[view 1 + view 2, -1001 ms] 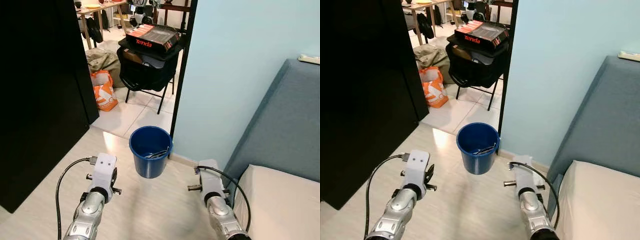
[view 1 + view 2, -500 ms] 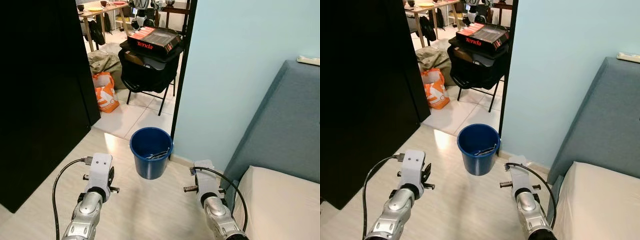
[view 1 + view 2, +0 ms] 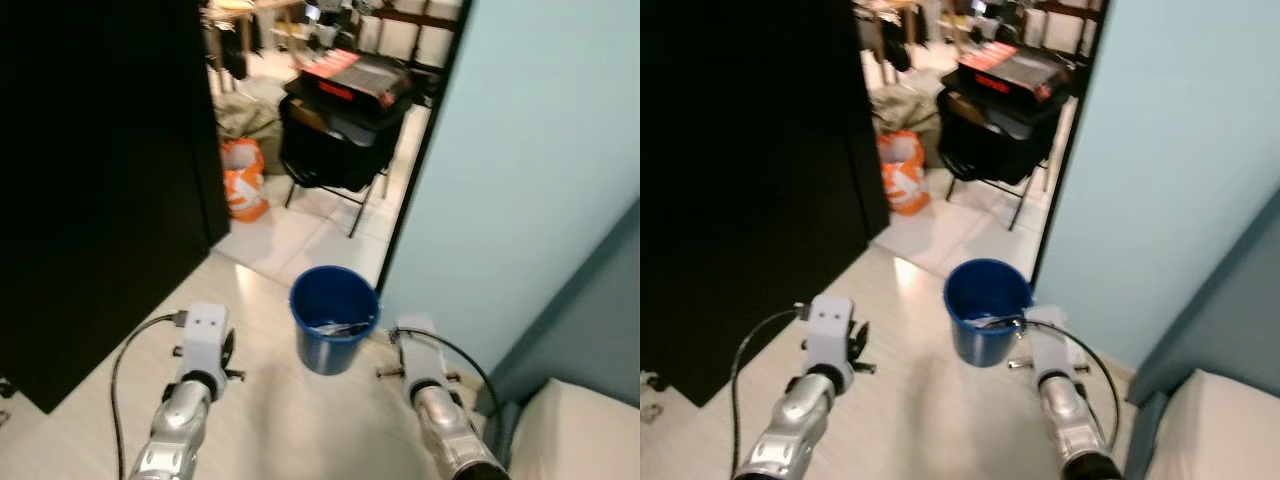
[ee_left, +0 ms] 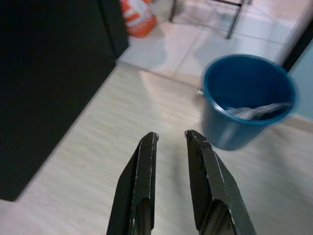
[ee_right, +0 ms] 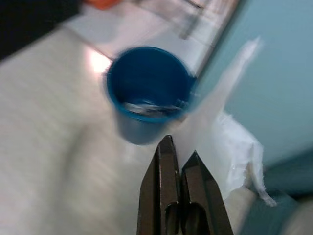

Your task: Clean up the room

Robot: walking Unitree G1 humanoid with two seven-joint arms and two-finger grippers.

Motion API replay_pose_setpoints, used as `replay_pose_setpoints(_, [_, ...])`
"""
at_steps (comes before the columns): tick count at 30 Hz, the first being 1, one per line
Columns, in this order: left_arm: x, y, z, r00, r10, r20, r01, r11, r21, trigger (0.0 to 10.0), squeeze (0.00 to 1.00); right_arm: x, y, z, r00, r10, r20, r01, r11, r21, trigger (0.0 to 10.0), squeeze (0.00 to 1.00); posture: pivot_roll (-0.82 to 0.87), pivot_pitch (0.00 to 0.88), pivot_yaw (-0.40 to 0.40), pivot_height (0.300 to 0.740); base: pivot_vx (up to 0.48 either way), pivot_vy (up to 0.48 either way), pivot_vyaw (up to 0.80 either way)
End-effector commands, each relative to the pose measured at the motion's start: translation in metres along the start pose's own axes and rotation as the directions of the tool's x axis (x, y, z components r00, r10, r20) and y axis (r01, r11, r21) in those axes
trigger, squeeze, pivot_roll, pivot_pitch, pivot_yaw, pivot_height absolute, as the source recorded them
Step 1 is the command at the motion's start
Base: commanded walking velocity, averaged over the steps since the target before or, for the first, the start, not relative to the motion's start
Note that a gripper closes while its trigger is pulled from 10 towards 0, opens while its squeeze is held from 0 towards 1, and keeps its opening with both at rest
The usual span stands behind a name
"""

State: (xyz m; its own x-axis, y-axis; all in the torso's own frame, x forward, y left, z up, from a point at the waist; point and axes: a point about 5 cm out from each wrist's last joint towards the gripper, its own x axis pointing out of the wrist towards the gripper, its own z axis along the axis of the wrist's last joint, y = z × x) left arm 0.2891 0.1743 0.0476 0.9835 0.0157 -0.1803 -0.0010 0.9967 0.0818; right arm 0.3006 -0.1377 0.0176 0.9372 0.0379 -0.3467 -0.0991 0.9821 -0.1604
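Round blue plastic bucket (image 3: pixel 334 330): stands on the pale wood floor (image 3: pixel 260 420) by the doorway, against the light blue wall (image 3: pixel 530 170); some scraps lie inside, so it likely serves as the rubbish bin. Crumpled white tissue (image 5: pixel 234 147): held by the right gripper (image 5: pixel 180 169), fingers pinched closed on it, near the bucket, probably for dropping in. Left gripper (image 4: pixel 170 142): fingers slightly parted, empty, held low over the floor. Beyond: black folding chair (image 3: pixel 335 150) with a flat box, orange bag (image 3: pixel 243 178)

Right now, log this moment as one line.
blue bucket: floor by doorway, scraps inside | right tool: shut on white plastic wrapper, near bucket | left tool: open, empty
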Motion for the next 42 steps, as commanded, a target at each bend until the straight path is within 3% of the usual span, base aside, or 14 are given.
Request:
replay_pose_setpoints(1, [0.0005,-0.0083,0.0010,1.000,-0.023,0.002,0.023,1.000,-0.006,10.0,0.00,-0.0030,-0.0135,-0.0100,0.999,-0.036,-0.036,0.035,0.999,-0.013,10.0,0.00,0.09,0.079,-0.029,0.740,0.349,0.000,0.00])
replay_pose_setpoints(17, [-0.0003,-0.0081,0.0008,0.999,-0.036,0.000,0.036,0.999,0.001,10.0,0.00,-0.0030,-0.0131,-0.0102,0.998,-0.043,-0.041,0.043,0.999,0.012,10.0,0.00,0.09,0.082,-0.027,0.740,0.349,0.000,0.00])
replay_pose_setpoints(24, [0.0001,-0.0093,0.0016,0.999,-0.040,0.003,0.040,0.999,-0.001,10.0,0.00,-0.0028,-0.0134,-0.0096,0.998,-0.041,-0.038,0.041,0.999,0.018,10.0,0.00,0.09,0.081,-0.024,0.740,0.348,0.000,-0.74])
replay_pose_setpoints(42, [-0.0007,-0.0084,0.0016,0.999,-0.039,0.003,0.039,0.999,-0.002,10.0,0.00,-0.0025,-0.0095,-0.0099,0.999,-0.013,-0.043,0.013,1.000,0.000,10.0,0.00,0.09,0.078,-0.032,0.740,0.342,0.000,0.00])
